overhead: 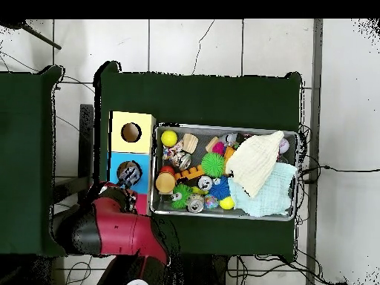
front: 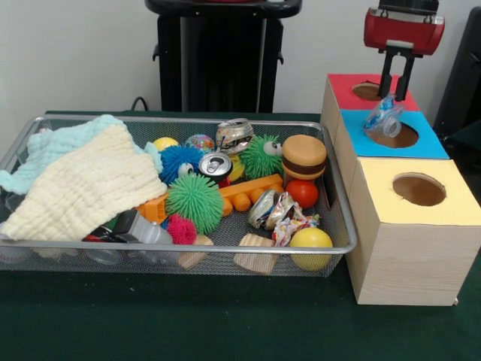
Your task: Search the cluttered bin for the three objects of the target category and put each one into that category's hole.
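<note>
The gripper [front: 396,96] hung over the blue box [front: 432,140], its jaws pinching a clear crumpled plastic piece [front: 383,120] just above that box's round hole [front: 398,136] (the red box [front: 342,84] sat behind, the yellow box [front: 409,214] in front). The wire bin [front: 180,248] beside them held toys, cans and cloths [front: 83,180].

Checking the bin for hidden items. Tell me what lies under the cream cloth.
The cream cloth overlaps a light blue cloth. A grey and black object pokes out beneath its lower edge. Anything else underneath is covered.
</note>
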